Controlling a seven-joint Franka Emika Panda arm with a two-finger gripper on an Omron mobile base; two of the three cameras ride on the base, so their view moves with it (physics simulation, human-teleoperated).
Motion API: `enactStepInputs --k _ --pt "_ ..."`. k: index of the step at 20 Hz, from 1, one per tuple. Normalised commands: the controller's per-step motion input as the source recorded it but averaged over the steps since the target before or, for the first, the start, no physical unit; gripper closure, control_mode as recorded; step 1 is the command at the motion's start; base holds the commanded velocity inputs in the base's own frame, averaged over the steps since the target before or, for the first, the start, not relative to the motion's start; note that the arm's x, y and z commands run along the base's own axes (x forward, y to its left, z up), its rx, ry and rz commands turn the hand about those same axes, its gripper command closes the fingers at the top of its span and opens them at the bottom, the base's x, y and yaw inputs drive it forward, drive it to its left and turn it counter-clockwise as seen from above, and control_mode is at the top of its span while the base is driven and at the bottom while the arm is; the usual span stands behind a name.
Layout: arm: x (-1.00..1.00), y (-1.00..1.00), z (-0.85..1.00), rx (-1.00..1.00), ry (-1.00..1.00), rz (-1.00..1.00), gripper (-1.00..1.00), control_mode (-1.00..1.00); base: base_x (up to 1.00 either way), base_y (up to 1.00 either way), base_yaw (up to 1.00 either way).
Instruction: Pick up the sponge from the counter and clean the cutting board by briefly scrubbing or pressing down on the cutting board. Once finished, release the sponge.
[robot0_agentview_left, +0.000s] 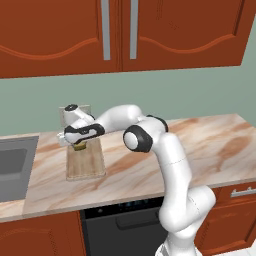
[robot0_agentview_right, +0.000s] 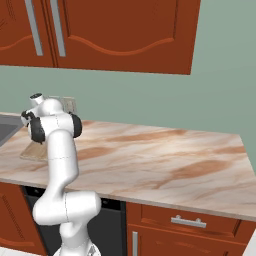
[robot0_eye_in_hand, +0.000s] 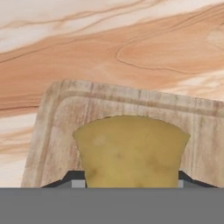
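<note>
The light-tan cutting board (robot0_agentview_left: 86, 161) lies on the marbled counter (robot0_agentview_left: 200, 145) right of the sink. My gripper (robot0_agentview_left: 79, 145) hangs over the board's far end, shut on the mustard-yellow sponge (robot0_agentview_left: 78, 146). In the hand view the sponge (robot0_eye_in_hand: 131, 151) sits between the fingertips (robot0_eye_in_hand: 75, 180) and presses on or hovers just above the board (robot0_eye_in_hand: 52, 140); contact is hard to tell. In the right base view the arm hides most of the board (robot0_agentview_right: 34, 152), and the hand (robot0_agentview_right: 31, 118) sits above it.
A grey sink basin (robot0_agentview_left: 12, 165) lies left of the board. A wall outlet plate (robot0_agentview_left: 80, 111) sits behind the hand. Red-brown upper cabinets (robot0_agentview_left: 120, 30) hang overhead. The counter stretches wide to the right (robot0_agentview_right: 175, 155).
</note>
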Motion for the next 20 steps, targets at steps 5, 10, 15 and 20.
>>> enactStepInputs --k 5,10,15,20 --pt "-0.43 0.08 -0.49 0.00 0.00 0.00 1.00 -1.00 0.00 0.00 0.00" --pt "-0.09 0.00 -0.77 0.00 0.00 0.00 1.00 -1.00 0.00 0.00 0.00" --pt "-0.62 0.00 -0.32 0.00 0.00 0.00 1.00 -1.00 0.00 0.00 0.00" --pt "-0.70 0.00 -0.48 0.01 0.00 0.00 1.00 -1.00 0.00 0.00 0.00"
